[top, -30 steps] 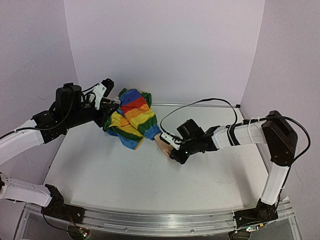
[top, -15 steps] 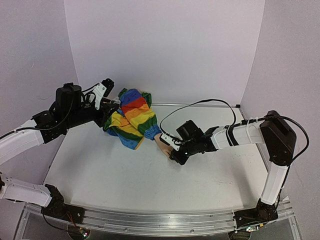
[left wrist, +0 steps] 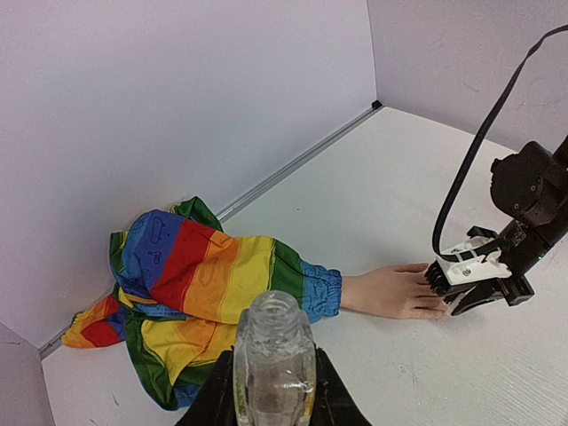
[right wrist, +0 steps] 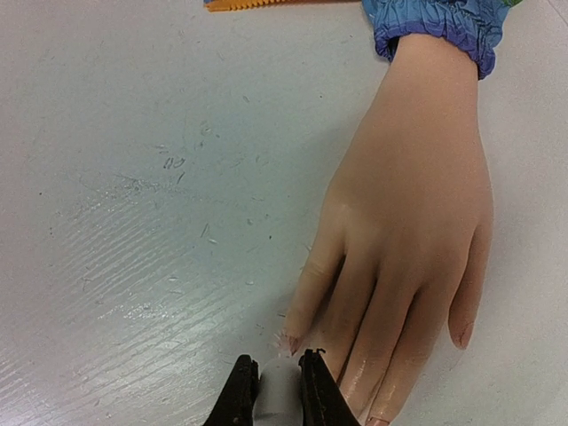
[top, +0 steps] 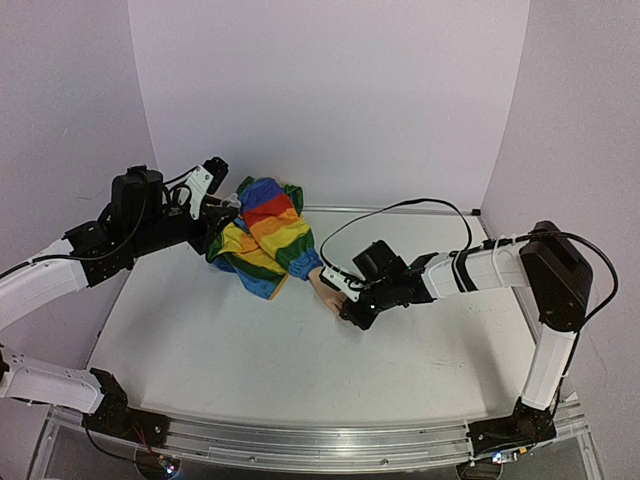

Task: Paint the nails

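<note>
Lilac walls hem the white table on its left, far and right edges, and broad tabletop lies nearward of the mannequin hand. It rests palm down at centre, with its rainbow sleeve bunched far-left. I see the right gripper narrow, pinching a pale piece just beside the nails. The left gripper clamps an uncapped clear bottle by the sleeve

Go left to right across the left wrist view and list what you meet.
rainbow sleeve → mannequin hand → right gripper. The held bottle overlaps the sleeve, so it is left out.
</note>
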